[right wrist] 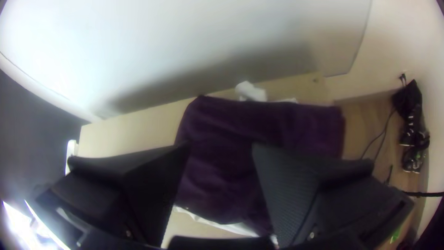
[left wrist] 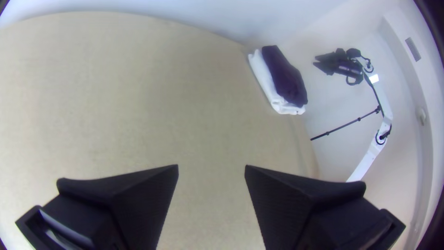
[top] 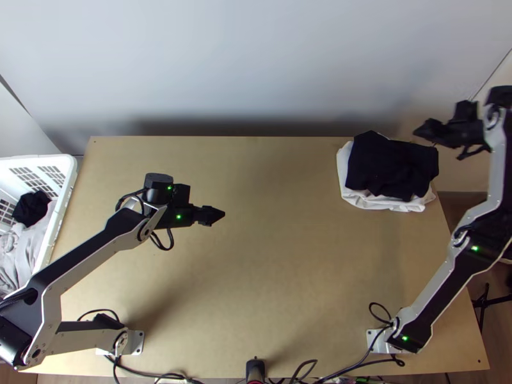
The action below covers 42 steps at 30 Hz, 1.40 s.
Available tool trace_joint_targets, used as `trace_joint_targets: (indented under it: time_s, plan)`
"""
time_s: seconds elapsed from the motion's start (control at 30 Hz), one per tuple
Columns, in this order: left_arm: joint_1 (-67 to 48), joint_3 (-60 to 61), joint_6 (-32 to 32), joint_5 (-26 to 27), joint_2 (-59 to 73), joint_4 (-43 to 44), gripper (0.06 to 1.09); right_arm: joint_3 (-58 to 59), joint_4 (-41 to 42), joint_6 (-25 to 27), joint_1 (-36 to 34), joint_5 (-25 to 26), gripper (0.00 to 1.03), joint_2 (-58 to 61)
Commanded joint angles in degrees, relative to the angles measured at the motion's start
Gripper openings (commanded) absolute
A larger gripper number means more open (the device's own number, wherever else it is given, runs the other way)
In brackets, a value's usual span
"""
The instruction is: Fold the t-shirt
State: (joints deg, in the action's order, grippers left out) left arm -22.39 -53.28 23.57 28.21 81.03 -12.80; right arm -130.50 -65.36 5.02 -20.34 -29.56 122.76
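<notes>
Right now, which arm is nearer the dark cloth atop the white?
The right arm: its jaws hang near the dark cloth; the left arm is farther left, over the table.

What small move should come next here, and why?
Probably ease the right tool farther clear of the dark cloth: its fingers are open, holding nothing, and the cloth lies in a compact bundle on the white cloth at the table's far right corner, so it seems to need no further fold.
</notes>
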Motion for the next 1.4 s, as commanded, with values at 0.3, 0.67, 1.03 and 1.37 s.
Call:
trace_joint_targets:
  time_s: [0.3,0.67,1.03,1.37]
  plan:
    - [0.4,-0.2,0.6,0.0,-0.6,0.1,0.78,13.0,-3.2,-4.3,10.9,-8.8,0.65,15.1]
    - [0.3,0.8,0.9,0.0,-0.6,0.8,0.78,6.1,-4.3,-2.7,12.3,-8.0,0.65,-1.4]
    - [0.0,-0.8,1.7,0.1,-0.5,1.2,0.78,-0.5,-0.7,-1.5,15.8,-7.4,0.65,1.7]
    - [0.9,1.2,1.7,0.0,-3.6,0.1,0.78,-6.1,8.7,-3.3,14.6,-0.8,0.65,18.7]
